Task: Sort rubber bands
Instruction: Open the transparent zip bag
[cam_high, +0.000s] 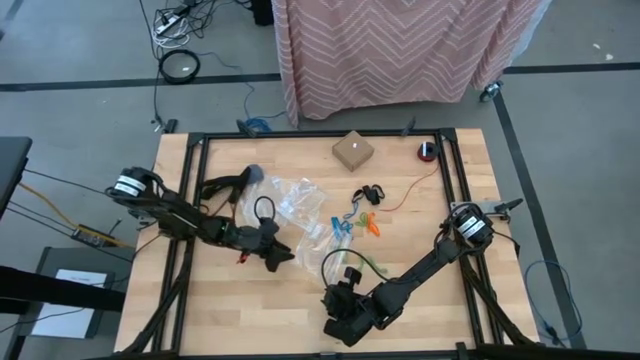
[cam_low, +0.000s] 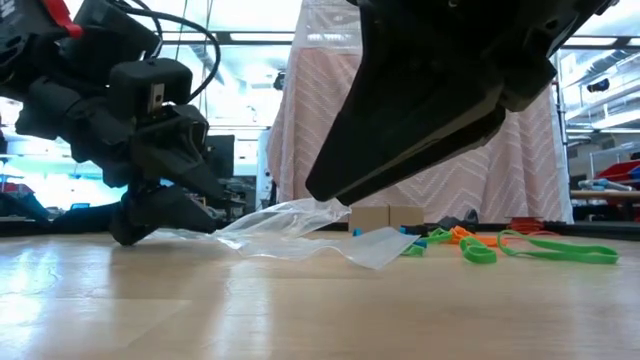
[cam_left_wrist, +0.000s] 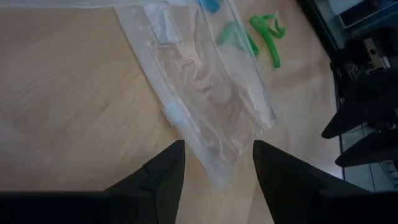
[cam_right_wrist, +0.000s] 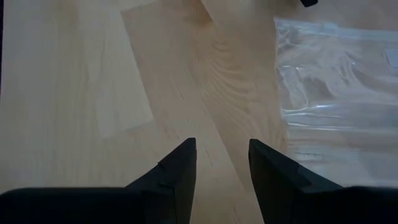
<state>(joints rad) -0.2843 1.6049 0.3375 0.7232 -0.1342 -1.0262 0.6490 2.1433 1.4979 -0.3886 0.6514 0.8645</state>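
Presently, on my wooden table (cam_high: 250, 310), I count the following.

Left gripper (cam_left_wrist: 217, 163): low over the table at centre-left, fingers (cam_left_wrist: 163, 171) spread apart and gripping nothing. A corner of a clear zip bag (cam_left_wrist: 211, 93) lies between the two tips, loose on the wood.

Right gripper (cam_right_wrist: 222, 158): near the front edge of the table, just right of centre, pointed at bare wood. Its fingers (cam_right_wrist: 179, 165) stand parted with nothing between them. An edge of clear plastic shows off to one side in its wrist view.

Rubber bands (cam_high: 357, 222): a loose cluster of blue, orange and green loops lying on the table right of the zip bags, with a black loop just behind them and a long green one trailing toward the front. In the low view they sit flat on the wood beyond the plastic. All lie clear of both grippers.

Small cardboard box (cam_high: 352, 151): far side of the table, centre.

Small red item (cam_high: 428, 151): far right corner; I cannot tell what it is.
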